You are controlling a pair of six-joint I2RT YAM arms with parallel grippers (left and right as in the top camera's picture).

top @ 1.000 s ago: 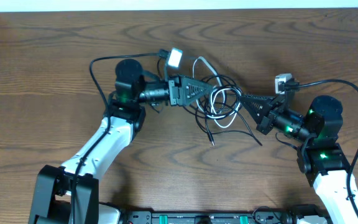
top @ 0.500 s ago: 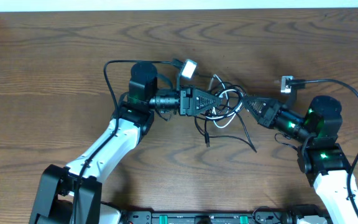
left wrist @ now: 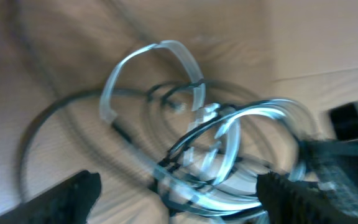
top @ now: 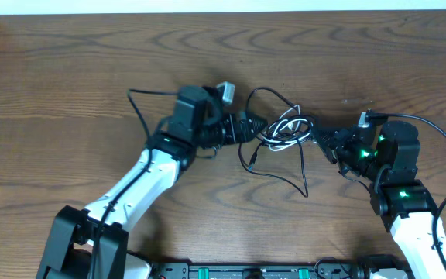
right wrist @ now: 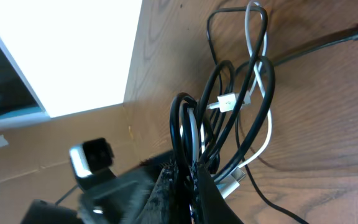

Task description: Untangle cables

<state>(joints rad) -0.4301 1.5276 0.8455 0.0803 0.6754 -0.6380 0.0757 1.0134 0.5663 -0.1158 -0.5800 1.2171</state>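
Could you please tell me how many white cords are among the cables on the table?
1: the white cord is looped through the black cables between the left gripper and the right gripper. Another could be hidden inside the bundle.

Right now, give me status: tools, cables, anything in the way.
Left tool open, facing the cables. Right tool shut on them; black and white loops tangled together. Nothing else in the way seen.
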